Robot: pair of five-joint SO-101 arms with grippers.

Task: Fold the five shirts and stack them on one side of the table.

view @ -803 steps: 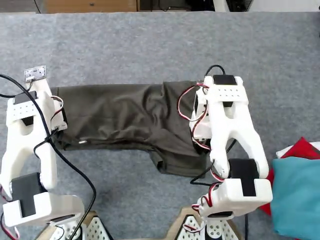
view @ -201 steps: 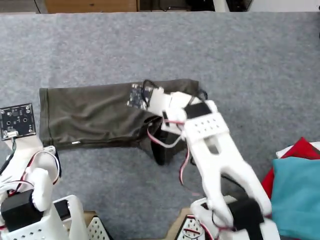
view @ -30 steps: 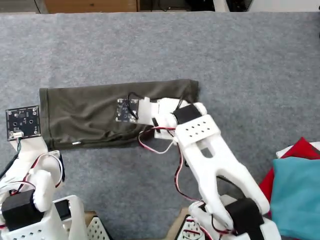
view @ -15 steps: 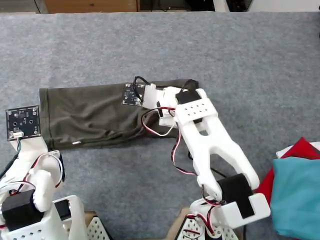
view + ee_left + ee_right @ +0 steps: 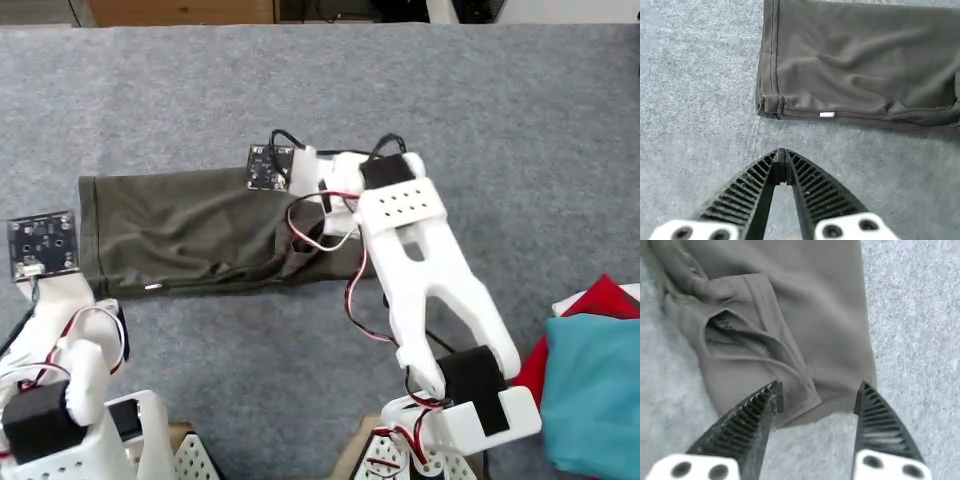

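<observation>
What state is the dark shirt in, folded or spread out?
Partly folded: the dark shirt lies as a long narrow band, a sleeve turned in over it near the right tool.

I'm seeing the olive shirt lying flat as a long, wrinkled band across the middle of the table, with a small white tag on its near edge towards the left end. Well apart, at the right edge, a folded teal shirt sits on a red shirt.

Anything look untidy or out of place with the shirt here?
Yes: the dark shirt lies as a mostly flat strip, but its end beneath the right gripper is bunched, with a crumpled, skewed flap.
</observation>
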